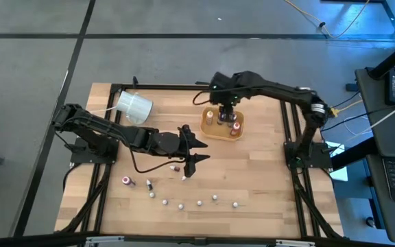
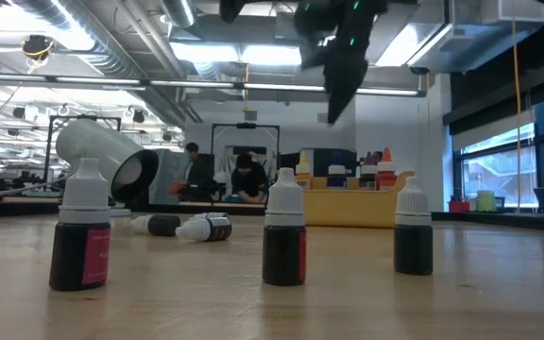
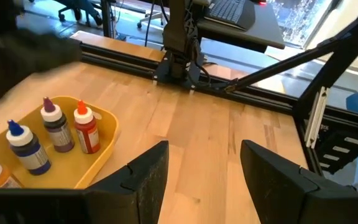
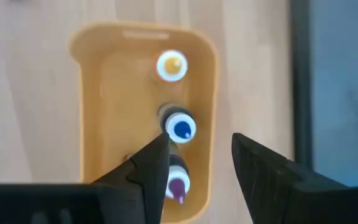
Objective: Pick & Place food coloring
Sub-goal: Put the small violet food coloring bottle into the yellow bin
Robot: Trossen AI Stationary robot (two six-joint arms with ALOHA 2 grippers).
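The food coloring is many tiny bottles. Several stand upright in the tan-orange tray [image 1: 223, 130]: a yellow one [image 4: 171, 66], a blue-capped one [image 4: 180, 127], a purple one [image 4: 178, 183] and a red one [image 3: 86, 130]. Several more stand in a loose row [image 1: 182, 205] near the table's near edge, and a few lie on their sides [image 2: 185, 227]. My right gripper [image 4: 201, 165] hangs open above the tray, pointing steeply down, with nothing between its fingers. At mid-table my left gripper [image 1: 192, 152] is open and holds nothing, left of the tray and raised off the wood.
A large white cylinder [image 1: 134, 106] lies on its side at the far left of the table. Black frame rails [image 3: 229, 87] run along the table's edges. Bare wood [image 1: 259, 171] lies between the tray and the row of bottles.
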